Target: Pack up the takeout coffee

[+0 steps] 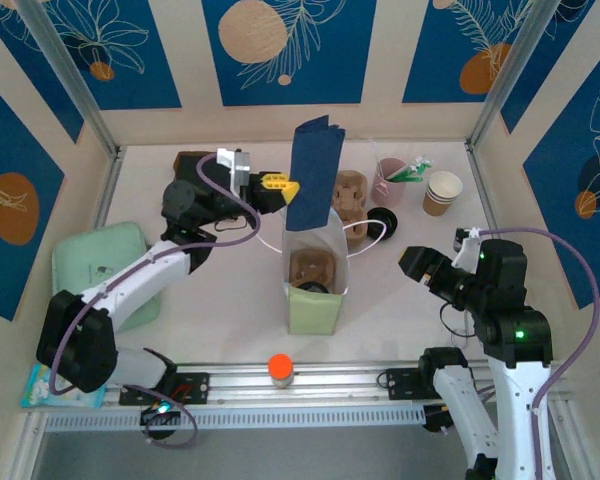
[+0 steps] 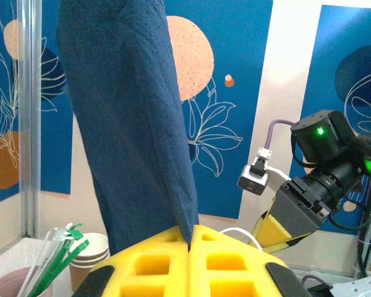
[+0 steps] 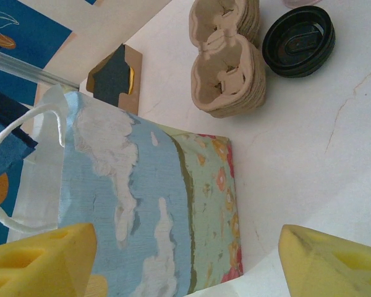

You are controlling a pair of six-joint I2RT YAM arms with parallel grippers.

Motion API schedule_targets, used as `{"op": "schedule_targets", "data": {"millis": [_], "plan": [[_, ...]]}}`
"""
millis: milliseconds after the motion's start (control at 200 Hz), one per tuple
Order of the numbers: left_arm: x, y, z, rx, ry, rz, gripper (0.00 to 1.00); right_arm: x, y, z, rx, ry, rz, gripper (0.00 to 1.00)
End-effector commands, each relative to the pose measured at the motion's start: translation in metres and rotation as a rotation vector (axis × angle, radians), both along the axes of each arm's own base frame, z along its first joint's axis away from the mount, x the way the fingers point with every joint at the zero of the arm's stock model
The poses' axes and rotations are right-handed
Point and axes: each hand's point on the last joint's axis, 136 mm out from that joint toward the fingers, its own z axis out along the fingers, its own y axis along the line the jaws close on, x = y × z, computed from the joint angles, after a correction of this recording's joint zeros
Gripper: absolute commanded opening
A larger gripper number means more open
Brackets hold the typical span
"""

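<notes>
My left gripper (image 1: 288,190) (image 2: 190,242) is shut on the left edge of a dark blue napkin (image 1: 315,165) (image 2: 133,117), which stands upright above the open paper bag (image 1: 313,305) (image 3: 142,204). The bag stands mid-table with white handles. Inside it lies a brown cup carrier (image 1: 313,265) with a dark round lid (image 1: 310,288) at its near end. My right gripper (image 1: 416,262) (image 3: 185,253) is open, to the right of the bag and apart from it, with nothing between its yellow fingers (image 3: 324,260).
Behind the bag are a stack of cup carriers (image 1: 350,195) (image 3: 229,68) and a loose black lid (image 1: 383,220) (image 3: 298,40). A pink cup with straws (image 1: 388,180) and stacked paper cups (image 1: 442,192) stand back right. A green pad (image 1: 100,265) lies left; an orange-capped bottle (image 1: 280,370) stands near.
</notes>
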Motion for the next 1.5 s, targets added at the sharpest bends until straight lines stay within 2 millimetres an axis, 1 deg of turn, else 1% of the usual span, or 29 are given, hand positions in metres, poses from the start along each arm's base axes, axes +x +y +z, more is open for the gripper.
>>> {"op": "schedule_targets", "data": {"millis": [0, 280, 505, 765, 901, 1026, 1116, 1346, 1496], "plan": [[-0.010, 0.003, 0.004, -0.008, -0.107, 0.030, 0.00, -0.003, 0.005, 0.001, 0.023, 0.000, 0.018, 0.77], [-0.004, 0.003, -0.015, 0.006, -0.122, 0.098, 0.00, -0.004, 0.006, 0.002, 0.031, -0.001, 0.021, 0.77], [0.000, 0.002, -0.020, 0.001, -0.127, 0.119, 0.00, -0.005, 0.006, 0.002, 0.030, -0.001, 0.020, 0.77], [0.000, 0.002, -0.013, -0.002, -0.135, 0.157, 0.00, -0.004, 0.005, 0.001, 0.029, -0.001, 0.019, 0.77], [0.000, -0.004, -0.021, 0.034, -0.159, 0.204, 0.00, -0.004, 0.006, 0.001, 0.037, -0.003, 0.020, 0.77], [-0.001, -0.008, -0.023, 0.028, -0.163, 0.226, 0.00, -0.004, 0.006, 0.000, 0.036, 0.000, 0.020, 0.77], [0.000, -0.010, -0.025, 0.030, -0.157, 0.232, 0.00, -0.005, 0.006, 0.000, 0.032, -0.003, 0.019, 0.77], [0.004, -0.016, -0.039, 0.049, -0.143, 0.247, 0.00, -0.006, 0.005, 0.000, 0.027, -0.005, 0.016, 0.77], [0.004, -0.018, -0.042, 0.052, -0.143, 0.249, 0.00, -0.005, 0.005, -0.001, 0.028, -0.005, 0.016, 0.77]]}}
